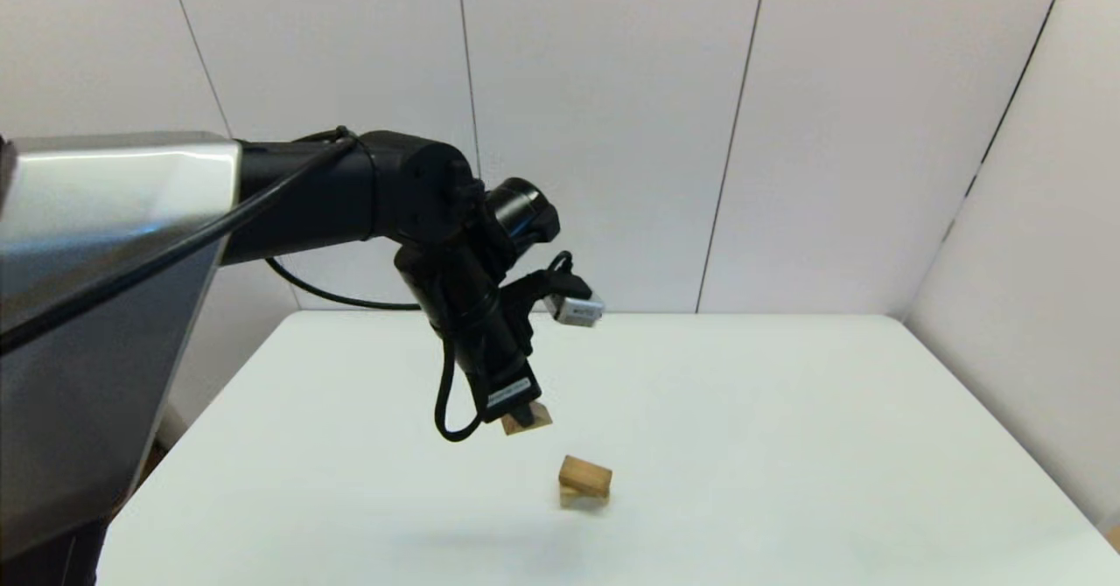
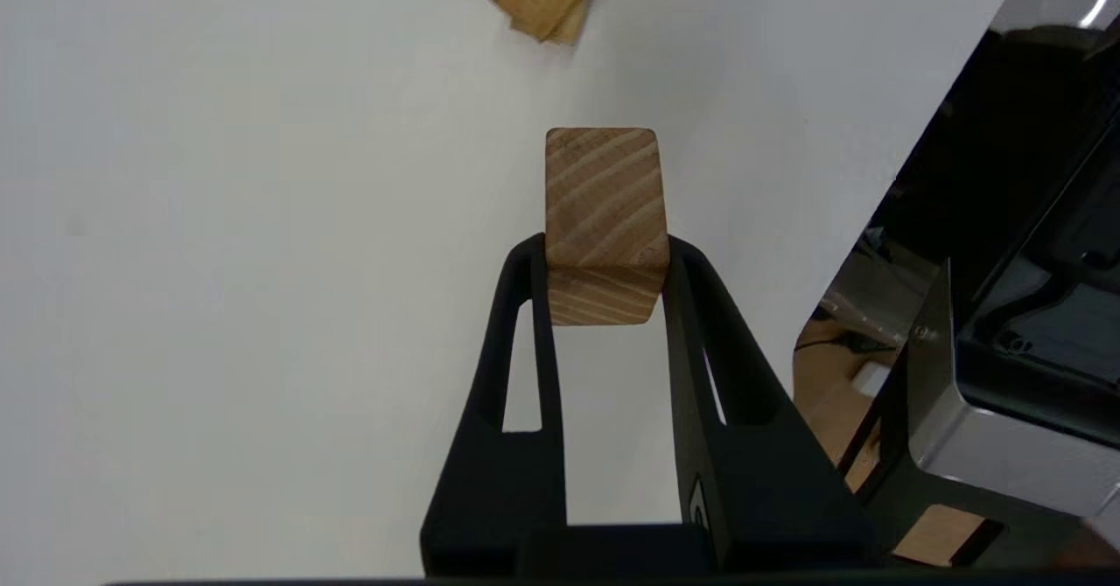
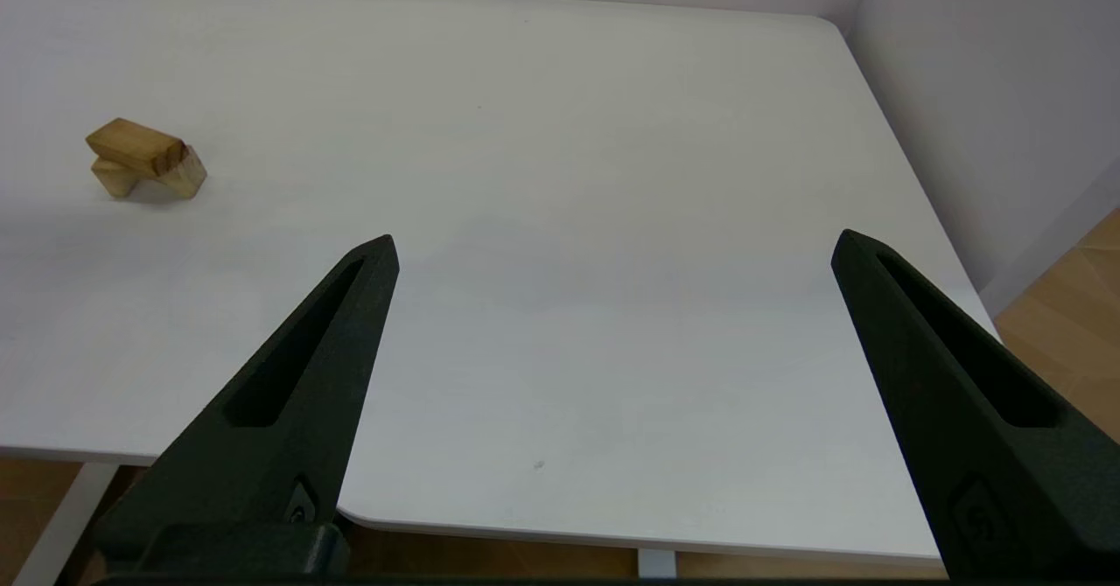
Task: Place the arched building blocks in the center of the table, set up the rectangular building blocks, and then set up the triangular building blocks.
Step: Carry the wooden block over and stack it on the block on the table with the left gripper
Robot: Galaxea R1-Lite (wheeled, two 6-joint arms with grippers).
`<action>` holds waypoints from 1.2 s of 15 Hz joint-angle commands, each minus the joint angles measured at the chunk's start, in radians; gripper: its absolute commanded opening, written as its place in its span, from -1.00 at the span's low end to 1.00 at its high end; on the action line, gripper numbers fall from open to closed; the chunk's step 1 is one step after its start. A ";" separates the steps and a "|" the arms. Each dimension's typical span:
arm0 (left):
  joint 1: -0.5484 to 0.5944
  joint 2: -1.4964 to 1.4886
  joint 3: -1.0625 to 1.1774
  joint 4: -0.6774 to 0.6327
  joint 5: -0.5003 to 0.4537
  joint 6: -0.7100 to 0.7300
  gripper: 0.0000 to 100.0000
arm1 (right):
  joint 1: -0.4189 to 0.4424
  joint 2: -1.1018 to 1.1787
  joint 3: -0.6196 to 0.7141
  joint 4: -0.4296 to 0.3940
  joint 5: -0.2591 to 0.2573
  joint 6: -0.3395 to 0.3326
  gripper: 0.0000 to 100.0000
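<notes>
Right now the triangular block [image 2: 602, 223] sits clamped between the fingers of my left tool [image 1: 523, 417], held above the white bench [image 1: 787, 446] near its middle. Just beside it, the rectangular block [image 1: 585, 476] lies across the arched block [image 1: 579, 498]. My right tool [image 3: 612, 254] hangs spread wide over the bench's near edge, holding nothing.

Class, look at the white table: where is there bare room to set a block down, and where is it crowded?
Bare: the table's whole right half, and its left side behind the left pincer, which grips the triangular block. Crowded: only the middle front, where the rectangular block lies on the arched block. The right pincer hangs open off the near edge.
</notes>
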 commanded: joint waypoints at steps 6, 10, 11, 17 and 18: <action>0.001 0.164 0.000 -0.266 -0.113 0.155 -1.00 | 0.001 -0.001 0.000 0.002 0.000 -0.001 1.00; 0.009 0.209 0.000 -0.289 -0.133 0.212 -1.00 | 0.001 -0.001 0.000 0.002 0.000 -0.001 1.00; 0.017 0.218 0.000 -0.289 -0.134 0.230 -1.00 | 0.001 -0.001 0.000 0.002 0.000 -0.001 1.00; 0.015 0.239 0.000 -0.289 -0.136 0.285 -1.00 | 0.001 -0.001 0.000 0.002 0.000 -0.001 1.00; 0.015 0.244 0.000 -0.293 -0.136 0.285 -1.00 | 0.001 -0.001 0.000 0.002 0.000 -0.001 1.00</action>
